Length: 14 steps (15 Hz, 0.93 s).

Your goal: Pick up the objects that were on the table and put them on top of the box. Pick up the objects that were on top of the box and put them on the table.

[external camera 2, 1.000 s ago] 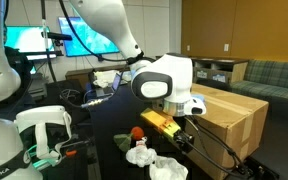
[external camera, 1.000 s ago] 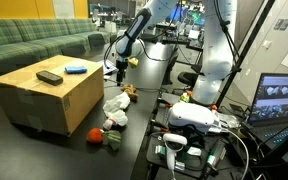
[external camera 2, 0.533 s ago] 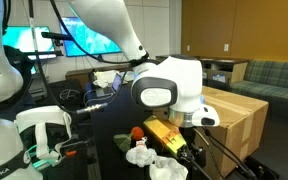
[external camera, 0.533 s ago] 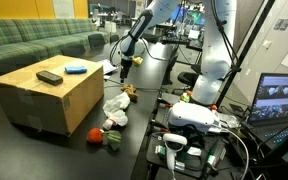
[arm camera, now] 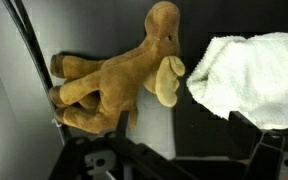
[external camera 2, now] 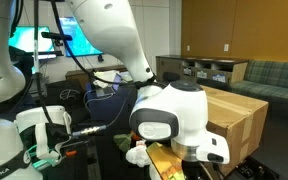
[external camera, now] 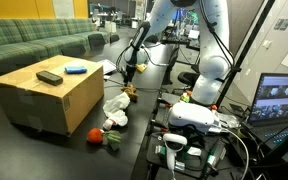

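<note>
Left edge: green couch [external camera: 29, 40] along the wall, well clear of the work.

Next, the box [external camera: 49, 95], standing on the table [external camera: 34, 158]. Two things lie on its flat top, apart from each other: a dark flat item [external camera: 50, 77] and, nearer the arm, a blue item [external camera: 75, 69].

At the box's near lower corner, a red ball [external camera: 94, 134] on the table, just beside the cardboard. Right of it is a small heap [external camera: 114, 123] of soft things, too small to name. Beyond that, a white cloth [external camera: 115, 104] and a brown plush toy [external camera: 130, 92].

My gripper [external camera: 128, 76] hovers over the toy. In the wrist view the toy [arm camera: 109, 85] lies on its side, with the cloth [arm camera: 249, 75] just beside its head. I cannot tell if they touch. The jaws stand apart, nothing between them.

Progress, my reading: I cannot tell which pieces started where. With two things up top, several down below and my tool empty, most of the swap looks undone. The toy seems the likely next pick.

Surface: dark grey, flat, matte.

Room: open lab or office. Right of the arm is an equipment stand [external camera: 194, 120] with white devices and cables, then a laptop [external camera: 284, 100] showing camera feeds. In an exterior view the wrist housing fills the frame, with the box [external camera 2: 234, 115] behind it.
</note>
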Motion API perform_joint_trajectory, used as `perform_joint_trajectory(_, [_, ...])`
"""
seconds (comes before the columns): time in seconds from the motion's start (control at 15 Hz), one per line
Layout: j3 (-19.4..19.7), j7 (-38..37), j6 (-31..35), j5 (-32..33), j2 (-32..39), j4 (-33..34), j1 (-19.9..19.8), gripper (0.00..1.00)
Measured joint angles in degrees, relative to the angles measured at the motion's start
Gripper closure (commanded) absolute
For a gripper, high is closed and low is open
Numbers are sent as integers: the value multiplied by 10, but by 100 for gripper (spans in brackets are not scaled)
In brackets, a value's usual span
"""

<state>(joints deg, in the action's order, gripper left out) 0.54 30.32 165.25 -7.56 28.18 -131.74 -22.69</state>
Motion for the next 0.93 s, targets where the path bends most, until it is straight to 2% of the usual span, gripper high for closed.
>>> perform_joint_trajectory(0.47, [-6,-37,28,0,86,58,-53,0])
perform_joint_trajectory(0.87, [-7,-77,27,3,147,110,-60,0])
perform_joint_trajectory(0.93, [-7,-83,26,4,156,118,-60,7])
